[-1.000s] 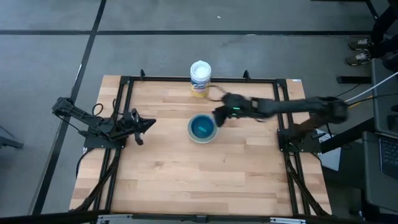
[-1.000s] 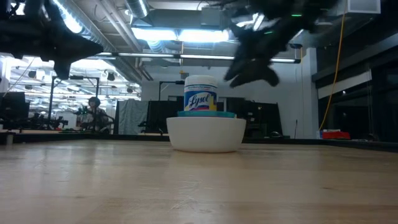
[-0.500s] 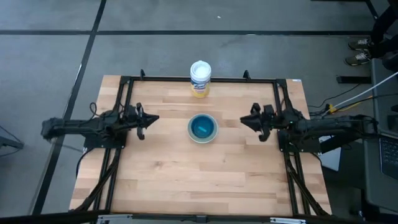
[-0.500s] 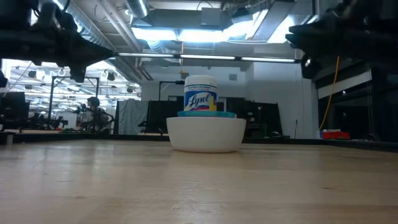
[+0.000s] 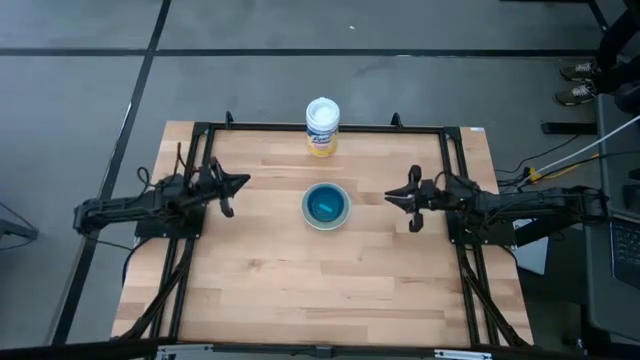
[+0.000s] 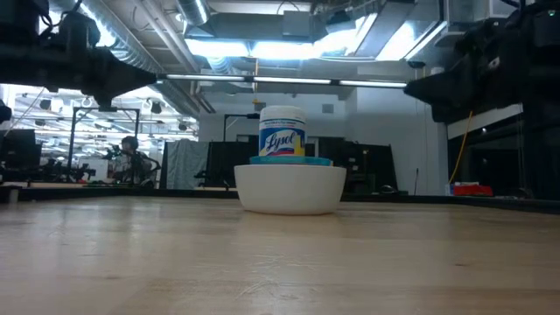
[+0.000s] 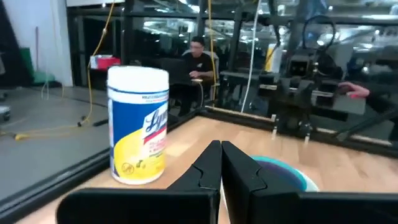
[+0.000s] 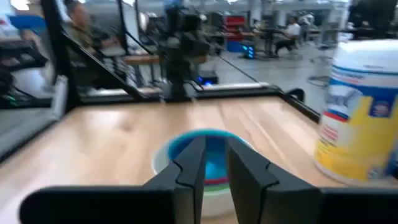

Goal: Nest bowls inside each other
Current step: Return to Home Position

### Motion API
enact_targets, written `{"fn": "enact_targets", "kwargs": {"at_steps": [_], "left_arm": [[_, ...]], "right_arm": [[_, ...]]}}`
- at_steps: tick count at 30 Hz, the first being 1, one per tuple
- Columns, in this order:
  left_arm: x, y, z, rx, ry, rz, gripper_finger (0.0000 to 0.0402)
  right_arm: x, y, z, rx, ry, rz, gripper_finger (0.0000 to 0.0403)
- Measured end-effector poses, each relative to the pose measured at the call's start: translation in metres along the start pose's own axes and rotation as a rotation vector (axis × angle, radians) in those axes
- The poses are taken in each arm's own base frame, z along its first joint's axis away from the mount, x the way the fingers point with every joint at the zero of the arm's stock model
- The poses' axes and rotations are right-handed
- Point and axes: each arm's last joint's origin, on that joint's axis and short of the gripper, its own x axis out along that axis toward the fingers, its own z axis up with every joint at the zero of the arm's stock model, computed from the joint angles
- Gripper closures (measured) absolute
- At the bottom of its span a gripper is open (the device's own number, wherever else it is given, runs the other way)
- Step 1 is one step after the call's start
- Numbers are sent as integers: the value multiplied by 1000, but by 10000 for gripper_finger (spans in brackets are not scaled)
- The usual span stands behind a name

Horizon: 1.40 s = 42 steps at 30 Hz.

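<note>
Left hand (image 5: pixel 243 182) pinched together, empty; right hand (image 5: pixel 391 197) barely parted, empty.

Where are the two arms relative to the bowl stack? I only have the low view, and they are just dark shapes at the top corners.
Observer: From above, the left end effector sits left of the bowl stack and the right end effector right of it, both apart from it.
Operator: Which bowl is innermost? I only see a teal edge above the white one.
Observer: The teal bowl; the right wrist view shows the red bowl as a rim just under it.
</note>
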Motion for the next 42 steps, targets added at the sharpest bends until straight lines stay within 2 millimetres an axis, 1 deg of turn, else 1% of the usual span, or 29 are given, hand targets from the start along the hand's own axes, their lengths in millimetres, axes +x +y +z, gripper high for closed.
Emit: {"fn": "enact_targets", "kwargs": {"at_steps": [5,8,11,13,20,21,23,24,26,31,36,42], "left_arm": [[-2,-5,-2,57,19,16,400],[-3,-8,-1,60,8,14,396],[-4,-12,0,57,-4,0,395],[-5,-13,1,61,-12,9,399],[-8,-18,-1,66,-3,29,397],[-8,-18,-1,65,-2,26,398],[-8,-19,-1,57,2,18,400],[-8,-19,-1,52,4,10,400],[-8,-19,-1,48,0,-12,399],[-7,-17,0,47,-10,5,399],[-4,-12,1,25,-12,-14,398],[-3,-10,2,44,-27,-41,399]], "right_arm": [[-1,-3,-4,-38,43,-38,344],[-3,-6,-6,1,76,-58,349],[-7,-7,-3,44,53,-16,354],[-12,-6,3,44,14,-7,355],[-38,-4,0,87,36,-81,354],[-41,-4,0,90,27,-86,354],[-46,-2,6,67,-49,-96,355],[-46,-2,9,55,-62,-121,355],[-46,-3,6,47,-43,-185,355],[-45,0,6,48,-44,-159,356],[-45,1,7,44,-52,-159,356],[-45,5,6,101,-51,-120,356]]}}
